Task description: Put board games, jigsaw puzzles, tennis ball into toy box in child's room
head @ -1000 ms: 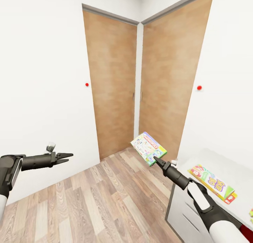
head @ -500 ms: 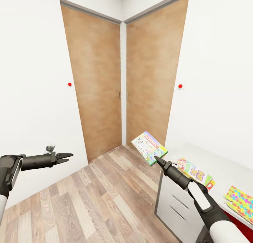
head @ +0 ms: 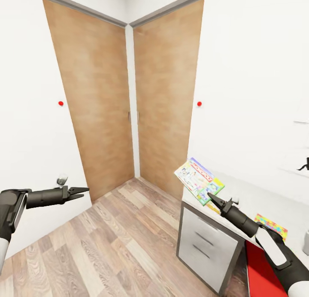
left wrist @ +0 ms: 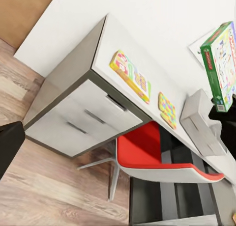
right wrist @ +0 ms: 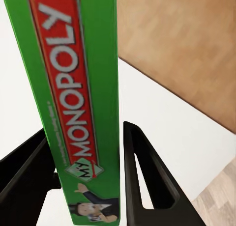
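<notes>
My right gripper [head: 211, 197] is shut on the lower edge of a white and green Monopoly board game [head: 199, 181], held tilted in the air over the near end of the table [head: 240, 193]. In the right wrist view its fingers [right wrist: 147, 177] clamp the game's green edge [right wrist: 78, 88]. The left wrist view shows a yellow board game [left wrist: 130, 76], a jigsaw puzzle [left wrist: 167, 109] and the grey toy box [left wrist: 201, 120] in a row on the table [left wrist: 88, 44]. The jigsaw puzzle [head: 271, 225] also lies beyond my right arm. My left gripper [head: 83, 192] hangs open and empty at the left.
Two wooden doors [head: 98, 108] meet in the room's corner ahead. The table has a white drawer unit [head: 206, 245] at its near end, and a red chair [head: 262, 271] is tucked beside it. Wood plank floor [head: 107, 245] lies open between me and the doors.
The whole view has swung right, so the doors slid left and more of the table came into sight. My right gripper still holds the board game; my left arm keeps its pose, while the right arm has moved to the right.
</notes>
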